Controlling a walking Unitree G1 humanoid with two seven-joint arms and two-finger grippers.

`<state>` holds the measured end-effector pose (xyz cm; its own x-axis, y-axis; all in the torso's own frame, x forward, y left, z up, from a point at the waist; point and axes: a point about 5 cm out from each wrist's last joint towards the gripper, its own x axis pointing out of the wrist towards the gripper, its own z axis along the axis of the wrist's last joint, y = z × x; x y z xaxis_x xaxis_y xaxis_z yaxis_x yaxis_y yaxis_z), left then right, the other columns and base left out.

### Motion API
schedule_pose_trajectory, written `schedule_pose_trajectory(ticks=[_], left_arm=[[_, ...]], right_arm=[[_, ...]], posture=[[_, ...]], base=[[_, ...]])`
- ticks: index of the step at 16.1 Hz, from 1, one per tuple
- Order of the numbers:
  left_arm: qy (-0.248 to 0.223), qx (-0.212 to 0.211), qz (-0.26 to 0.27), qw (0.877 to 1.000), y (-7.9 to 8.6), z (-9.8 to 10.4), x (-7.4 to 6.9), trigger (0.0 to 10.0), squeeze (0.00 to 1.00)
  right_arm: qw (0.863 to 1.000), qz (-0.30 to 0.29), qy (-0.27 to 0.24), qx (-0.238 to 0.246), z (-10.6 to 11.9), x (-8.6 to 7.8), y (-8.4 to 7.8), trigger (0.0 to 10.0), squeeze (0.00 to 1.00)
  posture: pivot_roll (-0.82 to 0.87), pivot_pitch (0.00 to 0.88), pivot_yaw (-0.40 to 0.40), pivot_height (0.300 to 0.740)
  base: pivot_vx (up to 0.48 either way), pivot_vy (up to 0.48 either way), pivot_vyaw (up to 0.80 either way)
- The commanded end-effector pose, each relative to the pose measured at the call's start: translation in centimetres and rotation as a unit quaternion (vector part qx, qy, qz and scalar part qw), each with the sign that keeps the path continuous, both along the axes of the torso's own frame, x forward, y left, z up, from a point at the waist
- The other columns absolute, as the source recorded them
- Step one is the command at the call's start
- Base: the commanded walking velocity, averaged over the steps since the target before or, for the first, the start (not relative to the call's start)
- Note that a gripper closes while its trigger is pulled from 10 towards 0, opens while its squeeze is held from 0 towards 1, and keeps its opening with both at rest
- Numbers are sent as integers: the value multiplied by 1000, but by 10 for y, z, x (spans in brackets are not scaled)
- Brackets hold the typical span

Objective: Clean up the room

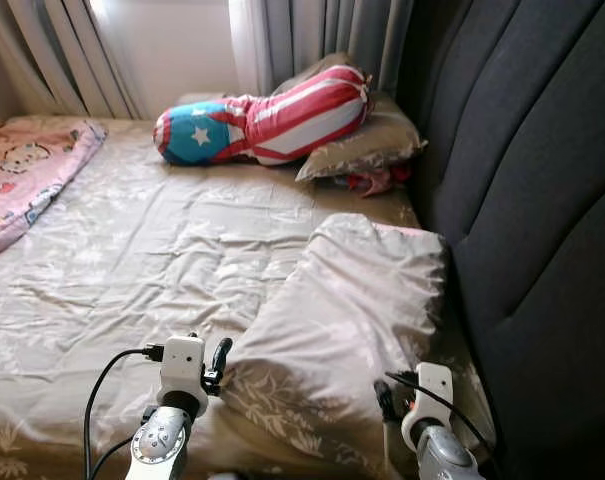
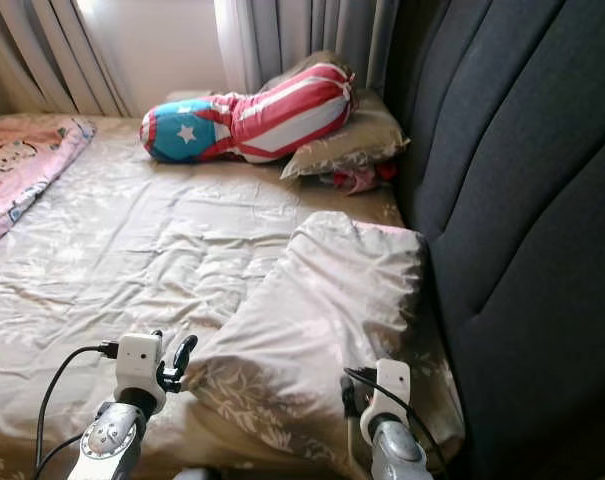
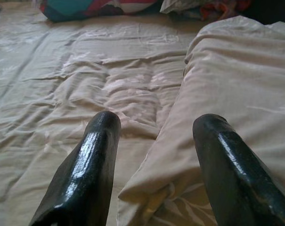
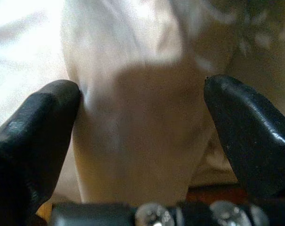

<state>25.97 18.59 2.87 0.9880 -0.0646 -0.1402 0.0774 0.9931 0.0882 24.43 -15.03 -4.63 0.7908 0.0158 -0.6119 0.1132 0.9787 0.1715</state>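
A beige pillow (image 1: 342, 320) with a leaf print lies on the near right of the bed, its far end close to the dark headboard (image 1: 542, 200). My left gripper (image 3: 156, 127) is open at the pillow's near left corner, one finger over the sheet and the other over the pillow's edge. My right gripper (image 4: 142, 94) is open at the near right edge, with the pillow's fabric (image 4: 133, 141) bulging between its fingers. In the left eye view both wrists sit low, the left gripper (image 1: 220, 352) and the right gripper (image 1: 384, 392) flanking the pillow's near end.
A stars-and-stripes bolster (image 1: 262, 120) rests on a second beige pillow (image 1: 367, 145) at the far end, with a red cloth (image 1: 377, 180) tucked beneath. A pink blanket (image 1: 27, 170) covers the far left. The wrinkled beige sheet (image 1: 152, 260) spreads between; curtains (image 1: 312, 35) hang behind.
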Motion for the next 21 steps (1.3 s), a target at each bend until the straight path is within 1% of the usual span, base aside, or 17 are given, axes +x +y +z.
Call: schedule_pose_trajectory(ticks=[1,2,3,4,5,6,9,10,12,13,14,15,17,19,21], left_arm=[[-7,-1,-4,1000,1,5,1,10000,0],[-8,-1,-5,1000,1,6,0,10000,0],[-11,0,-7,1000,3,8,-3,10000,0],[-13,2,-7,1000,5,9,-4,10000,0],[-13,5,-8,1000,7,10,-5,10000,0],[-15,7,-10,1000,8,12,-7,10000,0],[-14,12,-12,1000,11,17,-13,10000,0],[-11,16,-15,1000,13,19,-18,10000,0],[-8,19,-15,1000,16,20,-23,10000,0],[-4,22,-16,1000,18,22,-26,10000,0],[-3,23,-16,1000,18,22,-28,10000,0],[0,25,-18,1000,19,23,-30,10000,0],[1,26,-18,1000,19,25,-34,10000,0],[5,27,-20,999,20,28,-39,10000,0],[7,28,-20,999,20,28,-40,10000,0]], right_arm=[[1000,-10,7,8,2,4,2,10000,1000],[1000,-12,6,11,2,5,2,10000,1000],[1000,-17,3,19,4,8,5,10000,906],[1000,-16,8,16,5,10,7,10000,408],[1000,-17,11,19,6,12,9,10000,0],[999,-24,9,33,8,15,11,10000,0],[999,-27,7,46,11,20,13,10000,0],[999,-29,18,39,9,17,11,10000,0],[999,-29,27,29,6,14,8,10000,0],[999,-36,35,19,3,11,4,10000,0],[998,-41,37,20,2,10,2,10000,0],[998,-47,43,28,0,6,1,10000,0],[997,-41,59,38,-5,0,2,10000,0],[995,-26,81,54,-11,-7,8,10000,0],[994,-22,86,61,-12,-9,10,10000,0]], posture=[[28,34,-35,661],[32,37,-34,661],[49,49,-33,661],[58,60,-29,661],[64,71,-25,661],[74,87,-23,661],[84,111,-14,661],[103,137,-4,661],[111,149,1,661],[114,164,8,661],[115,167,9,661],[118,179,13,661],[124,189,16,661],[137,210,22,661],[138,212,23,661]], base=[[0,0,0],[0,0,0],[0,0,0],[0,0,0],[0,0,0],[0,0,0],[0,0,0],[0,0,0],[0,0,0],[0,0,0],[0,0,0],[0,0,0],[0,0,0],[0,0,0],[0,0,0]])
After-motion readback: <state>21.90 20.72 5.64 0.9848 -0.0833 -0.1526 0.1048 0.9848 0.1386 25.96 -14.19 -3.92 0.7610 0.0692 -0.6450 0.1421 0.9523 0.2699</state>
